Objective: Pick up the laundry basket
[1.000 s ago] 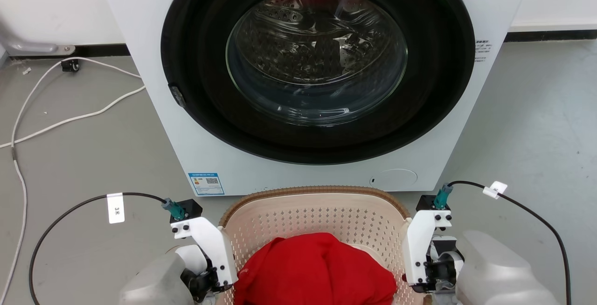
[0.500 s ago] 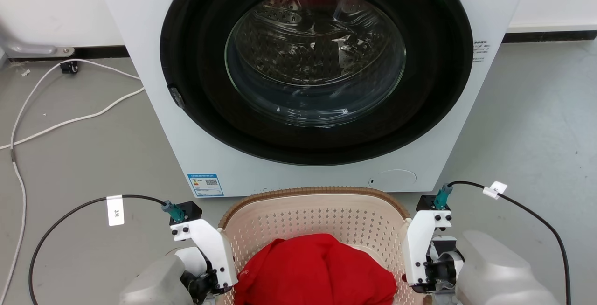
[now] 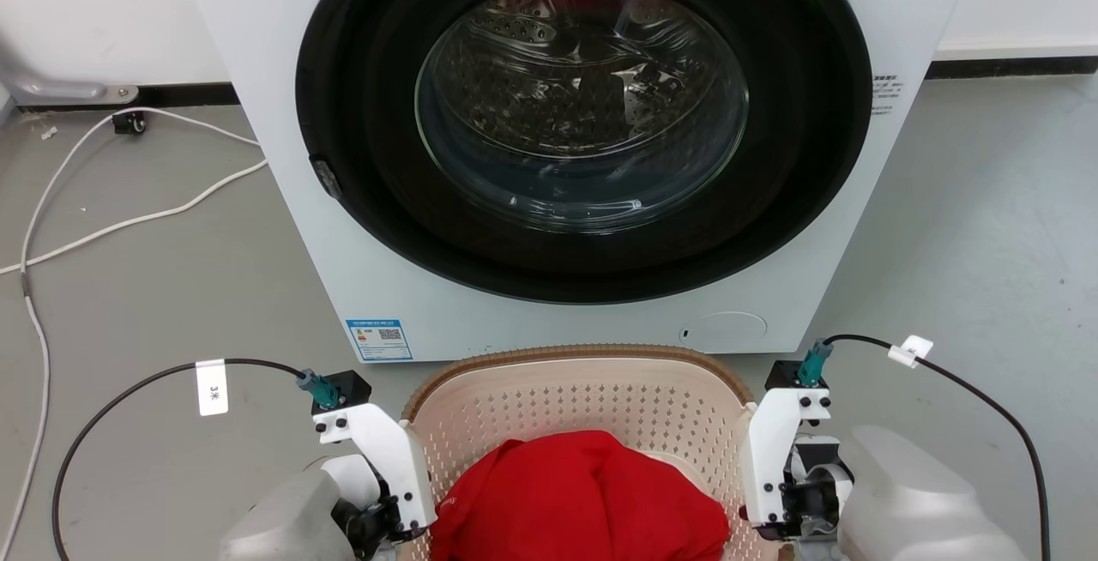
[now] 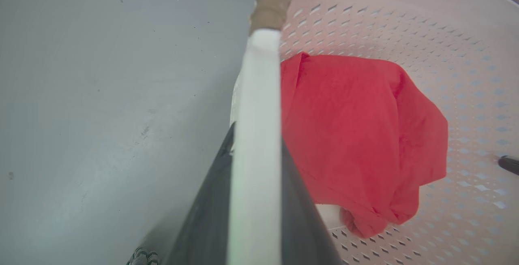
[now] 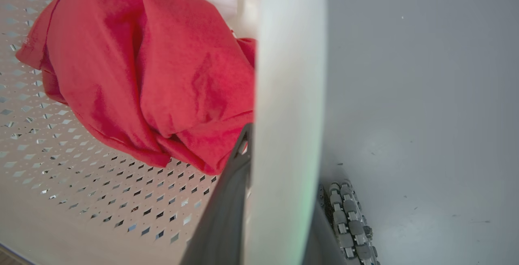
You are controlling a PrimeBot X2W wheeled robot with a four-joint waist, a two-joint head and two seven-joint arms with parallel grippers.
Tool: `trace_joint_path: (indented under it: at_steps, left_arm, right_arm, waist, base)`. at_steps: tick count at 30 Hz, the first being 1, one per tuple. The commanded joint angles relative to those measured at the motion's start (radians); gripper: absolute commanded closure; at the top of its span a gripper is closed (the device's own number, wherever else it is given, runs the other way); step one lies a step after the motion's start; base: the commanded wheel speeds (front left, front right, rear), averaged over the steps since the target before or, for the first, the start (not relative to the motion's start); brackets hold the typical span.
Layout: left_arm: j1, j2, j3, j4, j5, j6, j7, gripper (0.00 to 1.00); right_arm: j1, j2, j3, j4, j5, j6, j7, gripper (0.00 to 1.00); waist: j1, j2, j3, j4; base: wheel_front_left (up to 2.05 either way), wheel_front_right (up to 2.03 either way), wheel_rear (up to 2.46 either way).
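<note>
The laundry basket (image 3: 583, 394) sits at the bottom middle of the head view, cream with perforated walls and a brown rim (image 3: 575, 349). A red garment (image 3: 583, 501) lies heaped inside it. My left gripper (image 3: 390, 492) is at its left side and my right gripper (image 3: 776, 475) at its right side. In the left wrist view my left gripper (image 4: 257, 135) is shut on the white handle (image 4: 259, 95), one dark finger on each side. In the right wrist view my right gripper (image 5: 284, 155) is shut on the other white handle (image 5: 290, 74). The garment (image 4: 357, 135) (image 5: 154, 66) lies just inside both handles.
A white washing machine (image 3: 283, 158) with its round glass door (image 3: 583, 106) shut stands directly beyond the basket. White cables (image 3: 129, 218) trail over the grey floor at left. Black cables (image 3: 129, 389) (image 3: 986, 398) loop from both wrists. A roller wheel (image 5: 348, 220) sits below the right handle.
</note>
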Motion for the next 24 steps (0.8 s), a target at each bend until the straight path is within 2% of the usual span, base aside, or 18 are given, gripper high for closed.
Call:
trace_joint_path:
  at_steps: [1, 24]
  left_arm:
    - [0.003, -0.019, -0.002, -0.012, -0.004, -0.013, -0.004, 1.00]
    - [0.003, -0.019, -0.006, -0.009, -0.014, -0.013, -0.006, 1.00]
  right_arm:
    - [0.009, 0.032, -0.004, -0.015, 0.013, 0.015, 0.001, 1.00]
    - [0.007, 0.032, 0.015, -0.015, 0.036, 0.015, -0.003, 1.00]
  waist:
    - [0.0000, 0.0000, 0.000, 0.000]
    - [0.0000, 0.0000, 0.002, -0.003]
  base:
    - [0.00, 0.00, 0.00]
    - [0.00, 0.00, 0.00]
